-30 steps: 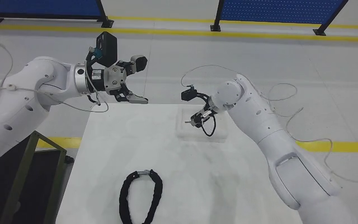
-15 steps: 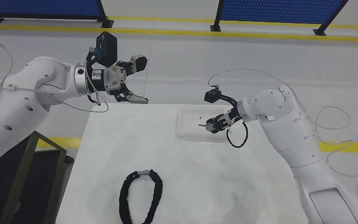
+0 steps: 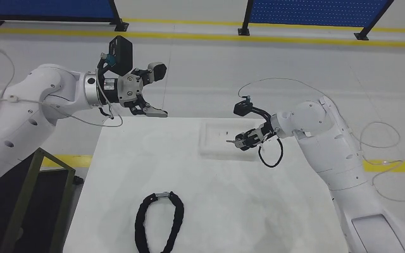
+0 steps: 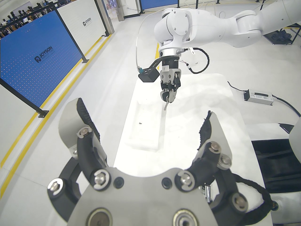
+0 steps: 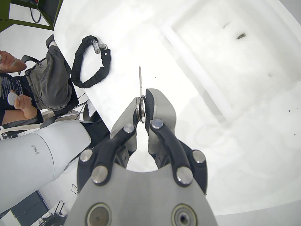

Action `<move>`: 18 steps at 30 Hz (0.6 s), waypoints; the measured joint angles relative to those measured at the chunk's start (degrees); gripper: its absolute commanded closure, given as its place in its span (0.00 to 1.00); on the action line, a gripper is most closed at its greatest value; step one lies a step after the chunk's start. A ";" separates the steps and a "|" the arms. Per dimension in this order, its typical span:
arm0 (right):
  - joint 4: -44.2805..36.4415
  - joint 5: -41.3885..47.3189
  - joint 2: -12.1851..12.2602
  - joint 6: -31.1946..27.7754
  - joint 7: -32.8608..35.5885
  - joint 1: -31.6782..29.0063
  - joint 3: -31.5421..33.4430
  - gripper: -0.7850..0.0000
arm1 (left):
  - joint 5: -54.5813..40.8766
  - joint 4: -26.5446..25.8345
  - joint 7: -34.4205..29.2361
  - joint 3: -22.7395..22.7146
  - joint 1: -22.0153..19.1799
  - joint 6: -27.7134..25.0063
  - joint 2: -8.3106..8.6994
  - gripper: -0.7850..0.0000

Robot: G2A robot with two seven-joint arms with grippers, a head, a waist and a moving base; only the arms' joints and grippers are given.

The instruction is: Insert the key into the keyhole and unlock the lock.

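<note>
Over the last second my right arm has swung its elbow outward and lifted the key (image 5: 140,81) off the floor of the white tray (image 3: 209,152). A second ago the right claw (image 5: 142,99) sat low over the tray's middle. Now it hangs above the tray's side nearer that arm, and it has barely shifted in the last half second. It is clamped on the key's head and ring, with the blade sticking out past the fingertips, so I take the pick-up as done and the grip as sound. The left claw (image 3: 158,90) has not moved: its fingers are spread wide with nothing between them, and it hovers off the far corner of the worktop (image 3: 209,209). The chain lock (image 3: 158,221) lies as a closed loop near the front edge, well apart from the key, with its metal lock body at the end of the loop nearest the tray. I cannot make out which way the keyhole faces. What is left is the carry across and the insertion. Since the lock lies loose, I expect it will slide under the key unless the idle claw comes down to steady it.
</note>
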 measured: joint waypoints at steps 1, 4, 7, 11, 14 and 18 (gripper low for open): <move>0.00 0.00 0.00 0.00 0.00 0.00 0.00 1.00 | 0.00 0.00 0.00 0.00 0.00 0.00 0.00 0.00; 0.00 0.00 0.00 0.00 0.00 0.00 0.00 1.00 | 0.00 0.00 0.00 0.00 0.00 0.00 0.00 0.00; -0.52 1.04 0.00 -0.12 -0.37 -0.80 -0.43 1.00 | 0.00 0.00 0.00 0.00 0.00 0.00 0.00 0.00; -2.81 -0.51 1.08 0.00 0.02 -1.03 -2.85 1.00 | -0.09 -0.40 -0.16 -0.21 1.25 0.11 0.08 0.00; -5.04 -1.79 2.76 0.00 0.01 -0.67 -5.97 1.00 | 2.11 0.56 -0.61 -0.82 3.69 0.00 0.36 0.00; -7.66 1.44 6.03 0.64 0.00 0.21 -9.24 1.00 | 5.31 1.08 -0.19 -0.94 6.89 0.00 0.67 0.00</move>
